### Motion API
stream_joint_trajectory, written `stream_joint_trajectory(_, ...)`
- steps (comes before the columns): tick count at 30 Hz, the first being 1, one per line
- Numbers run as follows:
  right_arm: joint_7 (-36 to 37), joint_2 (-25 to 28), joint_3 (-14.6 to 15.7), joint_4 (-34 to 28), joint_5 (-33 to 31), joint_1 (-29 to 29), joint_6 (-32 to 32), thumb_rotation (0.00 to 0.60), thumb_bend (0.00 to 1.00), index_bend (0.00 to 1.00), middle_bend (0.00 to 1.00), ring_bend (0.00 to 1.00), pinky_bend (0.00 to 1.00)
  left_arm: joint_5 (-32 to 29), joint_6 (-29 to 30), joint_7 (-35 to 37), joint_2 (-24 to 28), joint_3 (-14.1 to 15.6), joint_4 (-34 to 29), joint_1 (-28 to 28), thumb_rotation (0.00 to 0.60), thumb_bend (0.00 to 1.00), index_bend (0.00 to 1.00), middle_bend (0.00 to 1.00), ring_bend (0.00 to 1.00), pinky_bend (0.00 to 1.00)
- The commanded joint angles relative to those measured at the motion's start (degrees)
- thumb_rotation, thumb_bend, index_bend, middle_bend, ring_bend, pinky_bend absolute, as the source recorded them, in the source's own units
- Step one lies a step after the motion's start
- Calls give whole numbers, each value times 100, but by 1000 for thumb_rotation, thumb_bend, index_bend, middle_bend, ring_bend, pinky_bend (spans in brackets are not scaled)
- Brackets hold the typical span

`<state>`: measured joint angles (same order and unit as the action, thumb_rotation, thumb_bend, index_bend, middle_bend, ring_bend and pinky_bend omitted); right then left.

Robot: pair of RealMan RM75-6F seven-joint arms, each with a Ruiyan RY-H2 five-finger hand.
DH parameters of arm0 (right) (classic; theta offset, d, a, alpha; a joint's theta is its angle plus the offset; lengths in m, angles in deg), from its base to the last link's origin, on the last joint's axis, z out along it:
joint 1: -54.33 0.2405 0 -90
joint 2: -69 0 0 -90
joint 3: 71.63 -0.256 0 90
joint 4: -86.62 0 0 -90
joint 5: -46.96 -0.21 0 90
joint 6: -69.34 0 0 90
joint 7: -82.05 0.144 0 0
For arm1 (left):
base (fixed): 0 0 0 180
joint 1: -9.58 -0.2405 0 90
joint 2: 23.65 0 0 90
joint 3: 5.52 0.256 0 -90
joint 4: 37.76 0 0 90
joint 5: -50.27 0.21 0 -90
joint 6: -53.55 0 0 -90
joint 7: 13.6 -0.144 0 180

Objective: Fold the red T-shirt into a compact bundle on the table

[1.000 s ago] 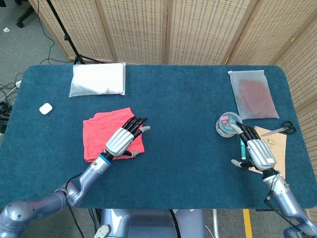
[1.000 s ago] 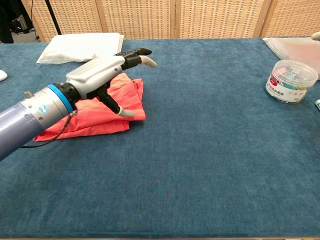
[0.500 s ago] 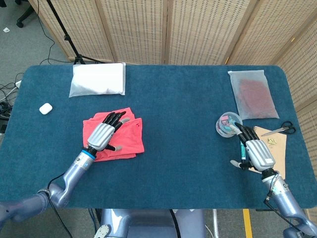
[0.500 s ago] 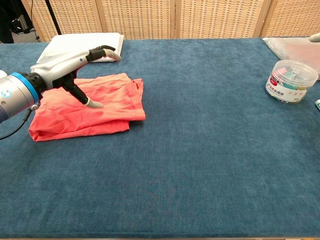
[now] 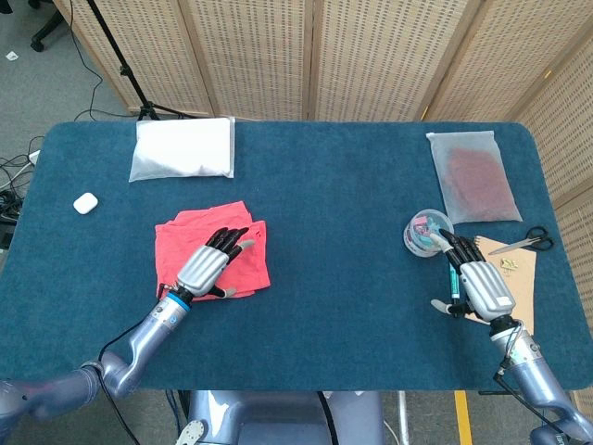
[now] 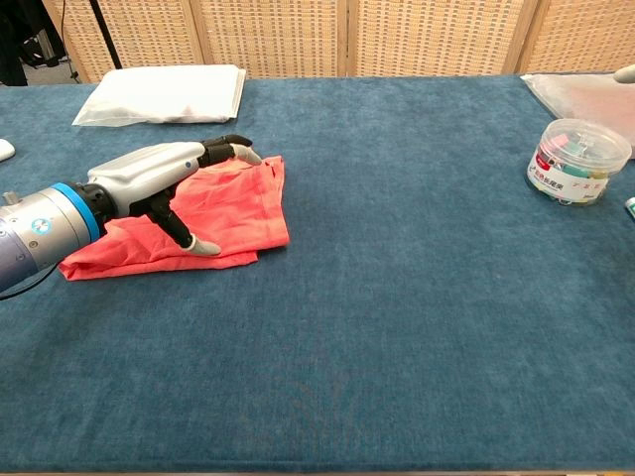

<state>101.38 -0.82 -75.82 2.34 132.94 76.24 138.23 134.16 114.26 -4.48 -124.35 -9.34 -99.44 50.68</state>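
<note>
The left hand (image 5: 206, 270) hovers with its fingers spread just over the folded red T-shirt (image 5: 184, 243), which sits under and just beyond its fingertips. The right hand (image 5: 480, 286) rests open on the table (image 5: 343, 204), a small round tub (image 5: 425, 231) just past its fingertips.

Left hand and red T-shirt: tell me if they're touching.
Not touching. In the chest view the left hand hovers over the red T-shirt, thumb tip just above the fabric; the head view agrees.
</note>
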Motion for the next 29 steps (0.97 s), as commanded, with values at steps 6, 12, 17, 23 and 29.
stream_joint_trajectory(6, 58, 54, 10, -65, 66, -20, 69, 600, 2, 0, 0, 0, 0, -6, 401, 118, 597, -241, -723, -155, 600, 68, 0, 0, 0, 0)
stream_joint_trajectory(12, 57, 117, 2, -134, 138, -68, 224, 600, 1, 0, 0, 0, 0, -298, 716, -136, 1450, -395, -1714, -517, 600, 51, 0, 0, 0, 0)
stream_joint_trajectory(17, -651, 0, -139, -68, 12, -198, 591, 600, 0, 0, 0, 0, 0, -707, 1186, -1072, 2321, -277, -2800, -1125, 600, 10, 0, 0, 0, 0)
stream_joint_trajectory(23, -2038, -351, -392, 116, -263, -384, 1194, 600, 0, 0, 0, 0, 0, -935, 1964, -1798, 2818, -141, -3559, -1775, 600, 8, 0, 0, 0, 0)
stream_joint_trajectory(29, -2440, -366, -488, -96, -494, -495, 1303, 600, 0, 0, 0, 0, 0, -930, 2579, -2030, 3006, 24, -3746, -2351, 600, 42, 0, 0, 0, 0)
